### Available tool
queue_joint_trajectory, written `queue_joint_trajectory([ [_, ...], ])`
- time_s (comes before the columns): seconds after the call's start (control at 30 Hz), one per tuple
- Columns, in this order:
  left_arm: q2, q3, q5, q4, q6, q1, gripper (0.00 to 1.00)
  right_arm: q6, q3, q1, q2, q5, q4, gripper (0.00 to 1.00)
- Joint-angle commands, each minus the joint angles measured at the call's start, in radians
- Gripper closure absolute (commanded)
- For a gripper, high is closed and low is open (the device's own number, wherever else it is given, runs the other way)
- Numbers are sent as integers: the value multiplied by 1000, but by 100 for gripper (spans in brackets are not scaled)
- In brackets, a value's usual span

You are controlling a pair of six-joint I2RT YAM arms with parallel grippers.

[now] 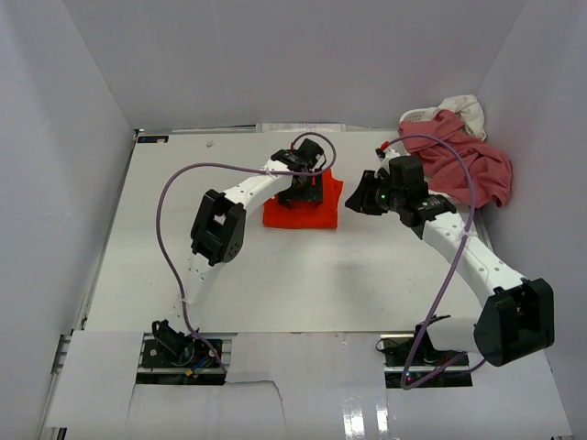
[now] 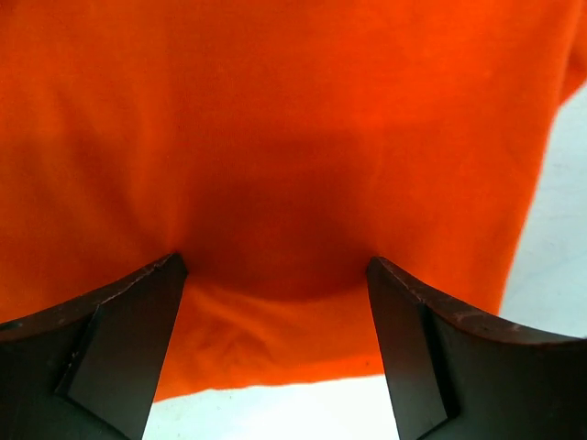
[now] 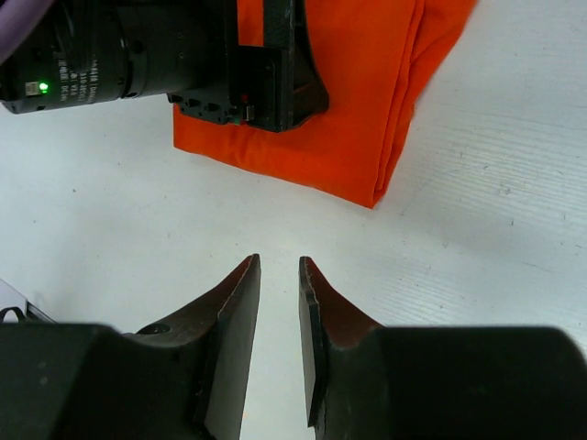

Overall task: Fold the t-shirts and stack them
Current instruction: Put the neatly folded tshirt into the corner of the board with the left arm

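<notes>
White table point(image 1: 275, 275), matte, fills the middle of the frame. Plain pale walls close it in: left wall point(image 1: 55, 183), back wall point(image 1: 293, 55), right wall point(image 1: 550, 110). Upper right, at the table's far corner: a sliver of white perforated basket point(image 1: 415, 116), mostly covered. Small dark label point(image 1: 151, 139) at the table's upper-left corner; a tiny speck point(image 1: 210, 143) just right of it. Glossy white sheet point(image 1: 312, 403) along the bottom edge, its upper edge notched.

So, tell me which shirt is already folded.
The orange-red t-shirt, a flat rectangle mid-table beneath the left claw. The pink shirt and cream shirt lie crumpled together at the far right.
</notes>
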Motion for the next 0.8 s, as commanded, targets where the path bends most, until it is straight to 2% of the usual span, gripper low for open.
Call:
queue_joint_trajectory([
  [0.0, 3, 50, -57, -22, -10, -5, 8, -19, -17, -12, -53, 1, 16, 70],
  [0.27, 61, 31, -95, -12, -7, 19, 6, -22, -35, -32, -82, -23, 12, 69],
  [0.43, 80, -65, 6, 50, 13, 160, 6, -26, -40, -36, -85, -34, 12, 69],
  [0.53, 78, -45, 12, 61, 54, 219, 5, -26, -35, -36, -81, -57, 15, 69],
  [0.67, 63, 6, -57, 61, 140, 256, 2, -26, -34, -36, -90, -78, 13, 69],
  [0.77, 60, 36, -152, 64, 276, 268, 2, -22, -34, -36, -114, -95, 10, 69],
])
